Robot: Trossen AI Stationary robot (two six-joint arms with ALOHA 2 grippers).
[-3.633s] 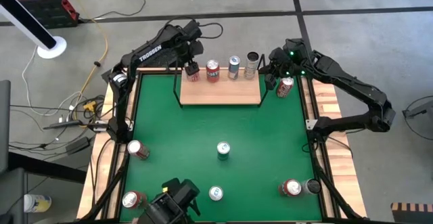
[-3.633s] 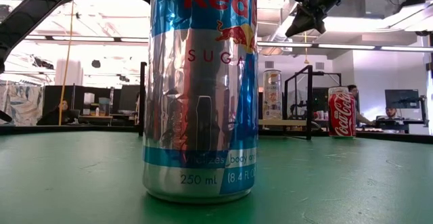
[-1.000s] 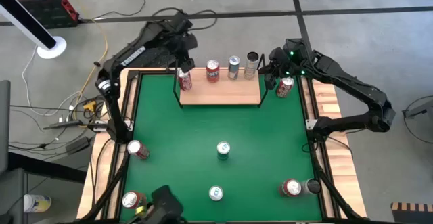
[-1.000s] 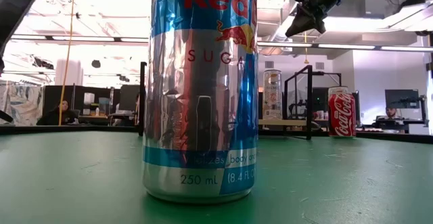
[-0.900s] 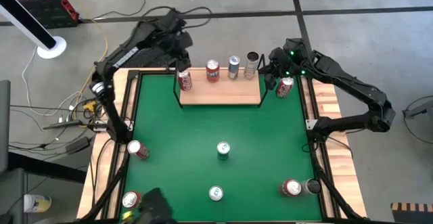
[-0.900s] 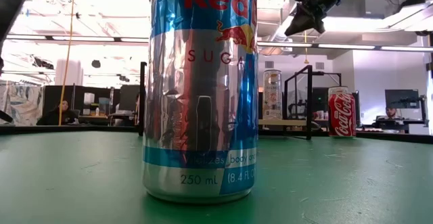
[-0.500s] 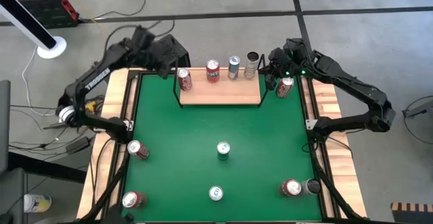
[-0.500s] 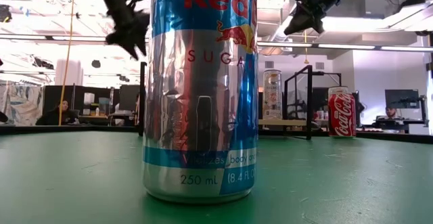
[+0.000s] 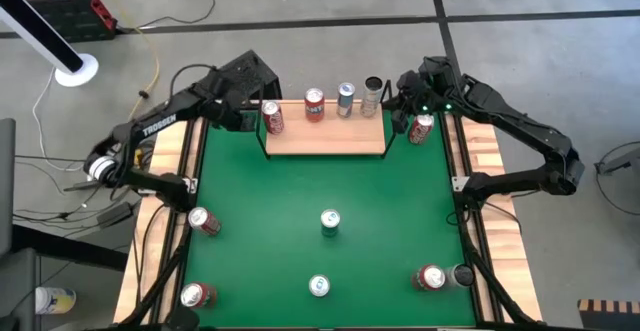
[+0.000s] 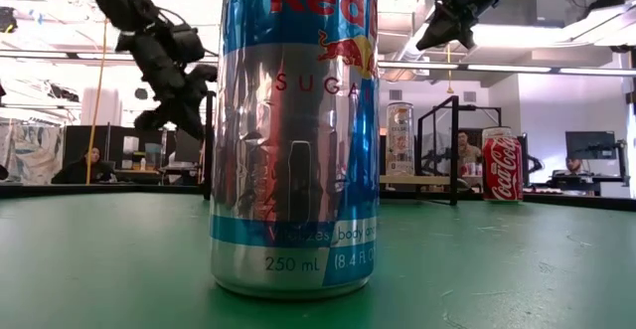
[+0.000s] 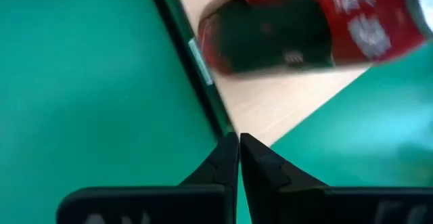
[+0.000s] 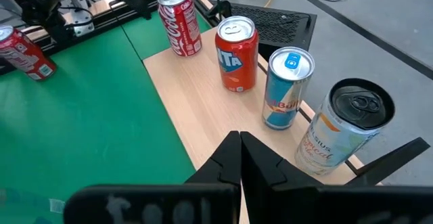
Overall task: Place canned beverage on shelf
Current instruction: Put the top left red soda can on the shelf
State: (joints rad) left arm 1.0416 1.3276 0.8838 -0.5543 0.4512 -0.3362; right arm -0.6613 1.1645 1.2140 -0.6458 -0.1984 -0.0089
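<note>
Green table (image 9: 300, 201) seen from above; behind it, the low view alone shows an office with seated people. Left gripper (image 11: 239, 145), fingers pressed together and empty, hovers just off the shelf's (image 9: 325, 136) left end beside a red cola can (image 9: 272, 118). Right gripper (image 12: 240, 143), likewise closed, hangs over the shelf's right end. Four cans stand upright along the light-wood, black-framed shelf at the table's far edge.

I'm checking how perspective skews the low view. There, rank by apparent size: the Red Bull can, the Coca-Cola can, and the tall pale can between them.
1. Red Bull can, by far; it stands nearest the camera.
2. Tall pale can and Coca-Cola can: look alike in size, both far off, so unranked.
</note>
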